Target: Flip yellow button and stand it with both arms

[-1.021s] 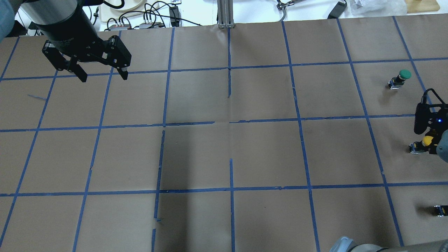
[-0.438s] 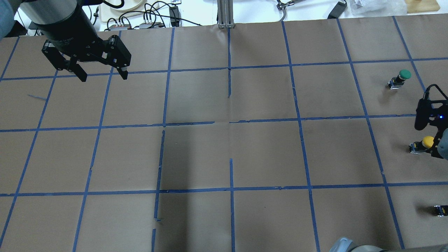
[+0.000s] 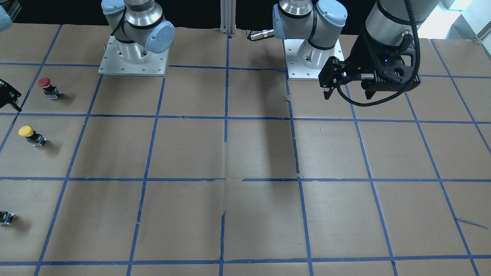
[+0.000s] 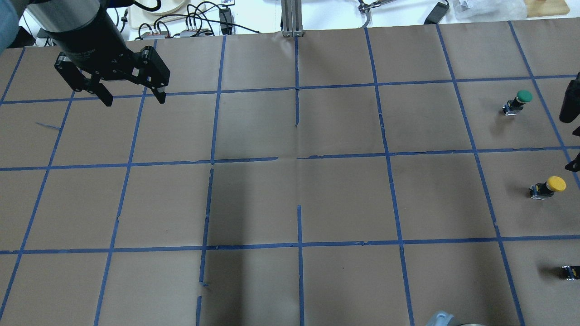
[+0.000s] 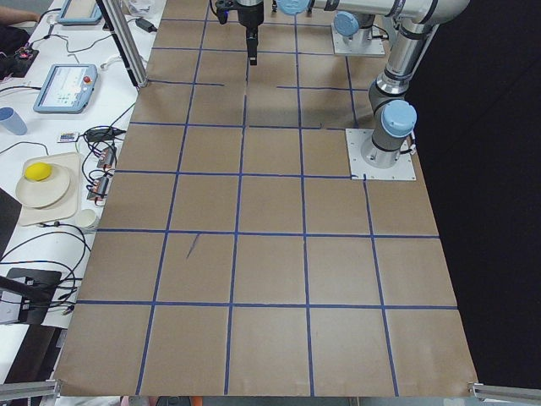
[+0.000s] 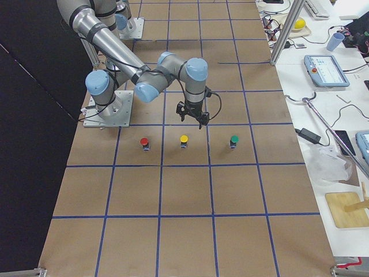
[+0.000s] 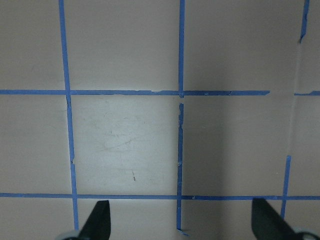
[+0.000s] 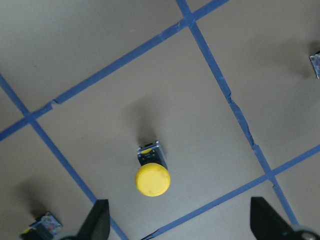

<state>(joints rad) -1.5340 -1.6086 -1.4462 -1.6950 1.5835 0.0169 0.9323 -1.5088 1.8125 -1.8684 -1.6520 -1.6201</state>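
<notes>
The yellow button [image 4: 550,185] stands upright on the brown paper, cap up, near the table's right end. It also shows in the front view [image 3: 28,134] and in the right side view [image 6: 184,140]. My right gripper [image 8: 180,225] is open and empty. It hangs above the button, which sits between its fingertips in the right wrist view [image 8: 152,177]. In the right side view the right gripper [image 6: 192,117] is a little toward the far side of the button. My left gripper [image 4: 133,97] is open and empty, high over the far left of the table.
A green button [image 4: 519,100] stands one square beyond the yellow one. A red button [image 3: 46,86] stands one square nearer the robot. A small black-grey part [image 4: 570,271] shows at the right edge. Blue tape lines grid the paper. Cables and devices lie beyond the far edge.
The right gripper, down around the yellow button a second ago, has lifted up and away from it. The button now stands free. The left arm has not moved.
</notes>
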